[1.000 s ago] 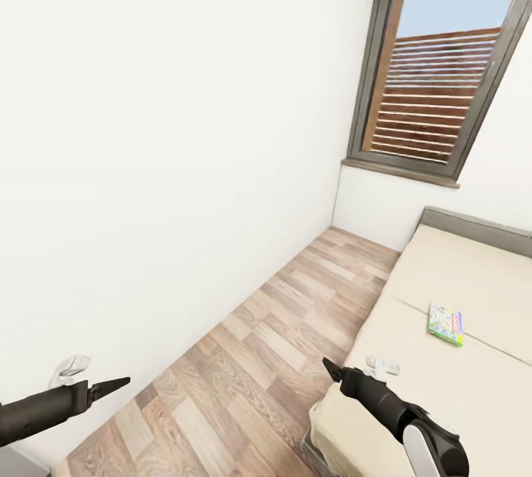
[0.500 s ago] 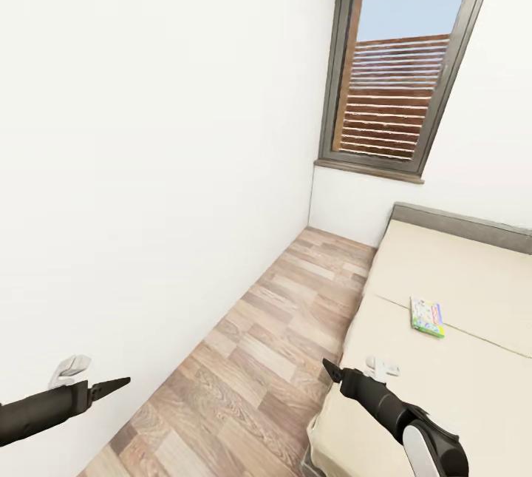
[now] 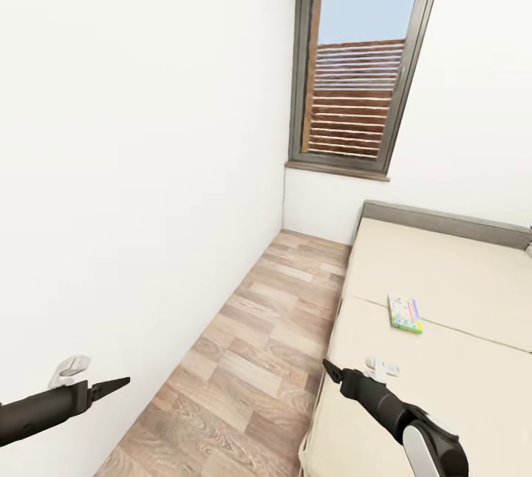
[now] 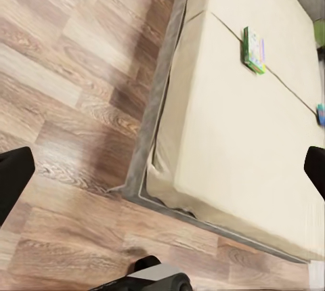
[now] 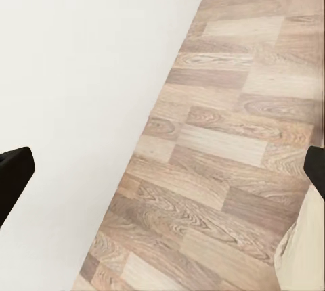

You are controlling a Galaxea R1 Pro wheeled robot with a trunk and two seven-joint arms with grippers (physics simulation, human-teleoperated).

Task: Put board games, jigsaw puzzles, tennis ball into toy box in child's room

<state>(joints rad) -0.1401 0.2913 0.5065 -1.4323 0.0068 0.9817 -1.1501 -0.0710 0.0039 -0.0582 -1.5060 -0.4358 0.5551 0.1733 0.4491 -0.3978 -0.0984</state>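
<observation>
Bare plank floor [image 3: 255, 359] runs between wall [image 3: 133, 166] and bed [image 3: 443, 359] edge — both tools spread, empty.

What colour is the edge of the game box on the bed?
Green, around a pale multicoloured printed top; the box shows best in the left wrist view.
</observation>
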